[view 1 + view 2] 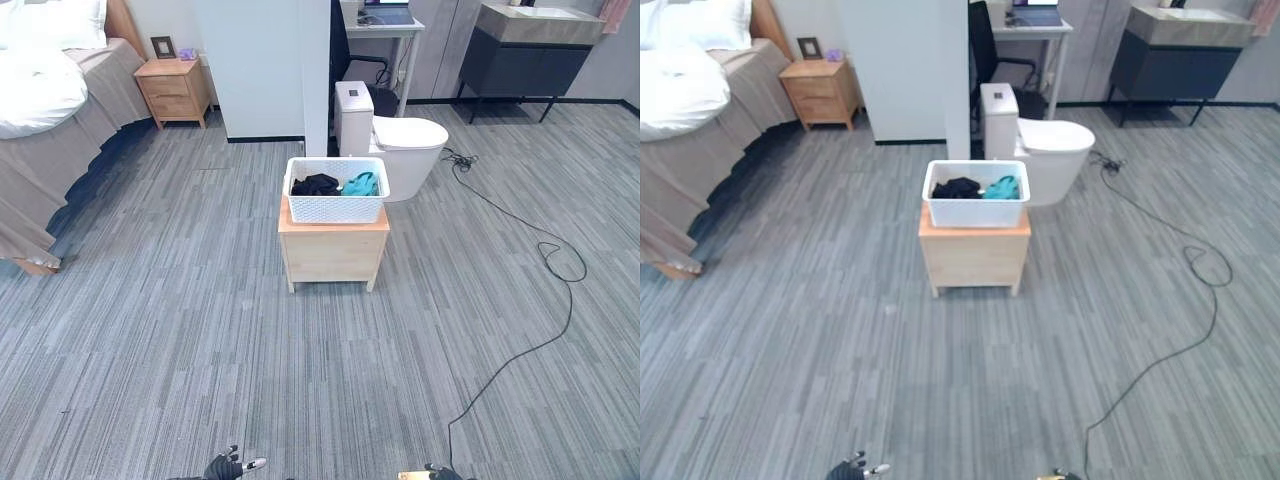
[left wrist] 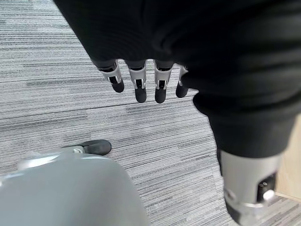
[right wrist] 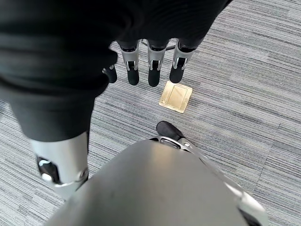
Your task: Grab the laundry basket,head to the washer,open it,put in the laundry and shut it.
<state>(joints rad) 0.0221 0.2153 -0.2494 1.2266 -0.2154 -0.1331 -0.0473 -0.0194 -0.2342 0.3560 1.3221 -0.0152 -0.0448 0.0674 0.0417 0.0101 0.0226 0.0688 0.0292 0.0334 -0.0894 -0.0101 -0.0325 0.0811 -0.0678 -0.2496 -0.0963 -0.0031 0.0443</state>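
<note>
Left eye view puts the white laundry basket (image 1: pixel 337 190) well ahead, both hands hanging loose-fingered and empty, so walking up comes first

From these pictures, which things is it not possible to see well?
- Washer: I cannot identify one with certainty.
- Laundry in the basket: only the dark and teal tops show; the walls hide the rest.
- Left hand and right hand: cut by the lower edge in the eye views.

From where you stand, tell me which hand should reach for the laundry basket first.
Neither clearly: the laundry basket sits centred ahead on the wooden stand, far from both the left hand and right hand, fingers open. Probably use both.
</note>
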